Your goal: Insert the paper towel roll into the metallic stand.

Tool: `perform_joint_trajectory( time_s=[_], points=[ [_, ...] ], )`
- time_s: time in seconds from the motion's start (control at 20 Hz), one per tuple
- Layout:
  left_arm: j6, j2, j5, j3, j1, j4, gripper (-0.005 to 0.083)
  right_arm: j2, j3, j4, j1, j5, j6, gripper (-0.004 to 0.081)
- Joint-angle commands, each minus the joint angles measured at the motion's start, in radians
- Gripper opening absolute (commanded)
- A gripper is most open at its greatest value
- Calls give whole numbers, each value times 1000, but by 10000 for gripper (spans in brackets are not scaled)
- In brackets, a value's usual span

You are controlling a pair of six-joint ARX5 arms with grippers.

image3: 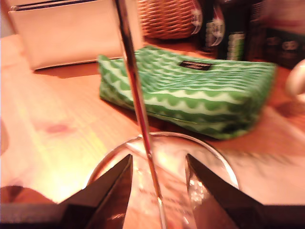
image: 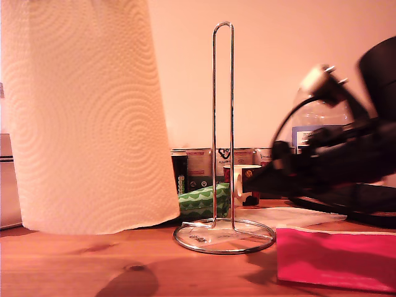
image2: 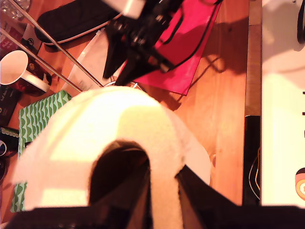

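Exterior view: the paper towel roll [image: 86,117] fills the exterior view's left, its long axis upright and leaning slightly, its lower rim at or just above the wooden bench [image: 74,266]; contact cannot be told. The metallic stand [image: 223,124] rises near the middle of that view, a tall narrow chrome loop pointing straight up from a round ring base that lies flat on the bench, just beside the roll and apart from it. The roll is not on the stand. From the exterior view's right a dark, blurred arm [image: 334,167] reaches in low toward the stand. First wrist view: my first gripper [image2: 157,191] holds the roll [image2: 109,138] from above, one pincer finger inside the hollow core, the other outside the paper wall, closed on that wall. The stand's two rods [image2: 52,62] cross beyond the roll, with the other arm over a pink sheet [image2: 186,47]. Second wrist view: my second gripper [image3: 157,186] sits low at the ring base, its pincer narrowly parted with the stand's rod [image3: 136,95] between the fingers and a gap on each side. Behind the stand lie a green wave-patterned pouch [image3: 190,95], a white mug [image: 244,182], cartons and a plain pale wall [image: 278,55].
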Motion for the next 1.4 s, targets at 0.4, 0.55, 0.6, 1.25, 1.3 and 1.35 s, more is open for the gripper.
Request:
perform_joint_trajectory(
  time_s=[0.4,0.55,0.6,1.25,1.3,1.35],
  points=[
    [-6,-7,0,13,35,16,-23,171,153,-6,45,-21,0,312],
    [-6,-7,0,13,41,16,-23,196,180,-54,45,-21,-28,288],
    [-6,-7,0,13,42,16,-23,197,183,-64,45,-21,-35,263],
    [-6,-7,-2,13,42,39,-23,197,198,-103,61,-39,-52,-13],
    [-6,-8,-6,14,42,47,-23,197,198,-103,66,-39,-52,-13],
    [-6,-8,-16,16,42,55,-23,197,198,-103,71,-39,-52,-13]
  ],
)
